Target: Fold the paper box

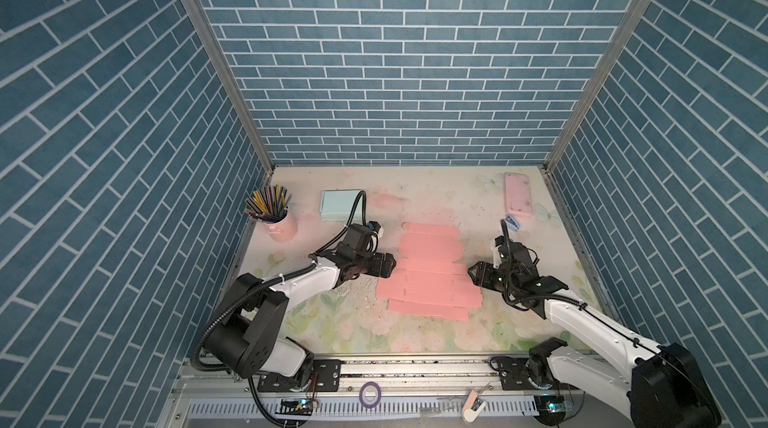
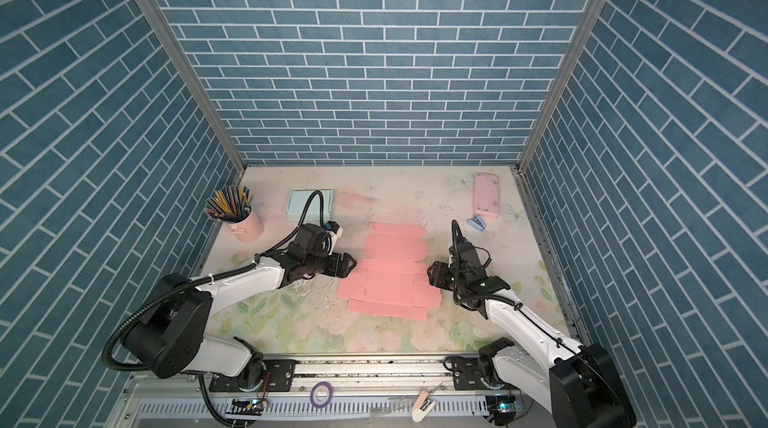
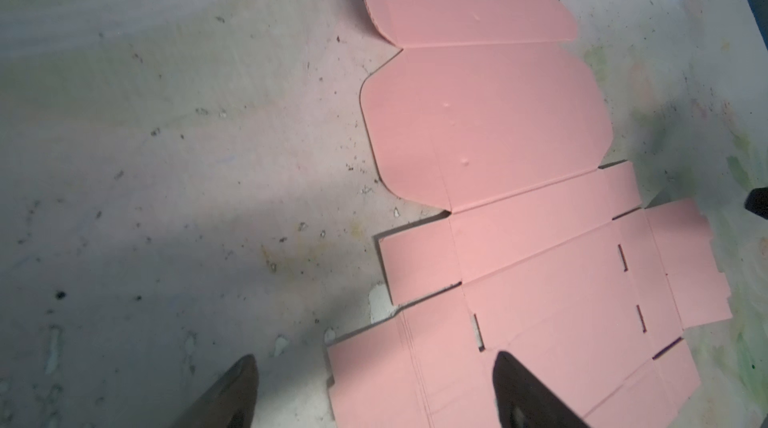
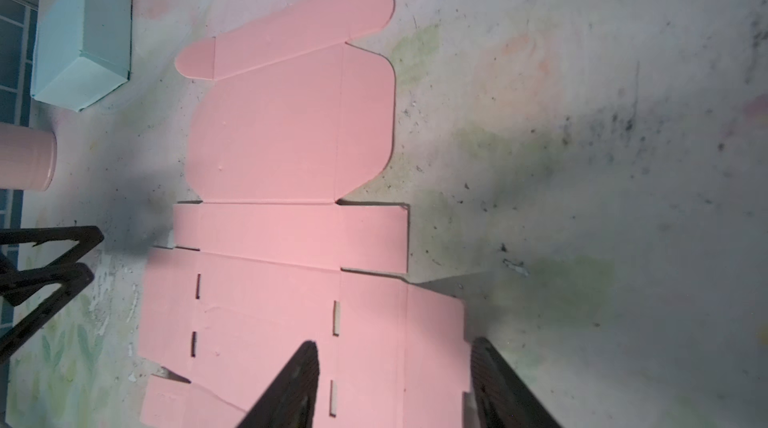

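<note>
Left gripper (image 3: 374,388): jaws stand wide apart with nothing clamped. In its wrist view one finger (image 3: 523,397) is over pink card and the other is over bare table, so the sheet's left edge lies between them. Contact with the card cannot be confirmed.

Right gripper (image 4: 395,384): jaws parted and gripping nothing. One finger (image 4: 297,384) sits over the card, and the other is just beyond the right flap's outer edge.

Paper box (image 1: 428,276): an unfolded pink cut-out, lying flat at the middle of the table (image 1: 374,330). Its rounded lid flaps point to the far side and its slotted panels lie nearer. In both top views the left gripper is at its left edge and the right gripper at its right edge, facing each other across it.

Surroundings: a pink pencil cup (image 1: 282,226) stands far left. A light blue box (image 1: 338,205) lies just right of it. A pink case (image 1: 517,197) lies at the far right, with a small blue object (image 1: 512,223) just near of it.
</note>
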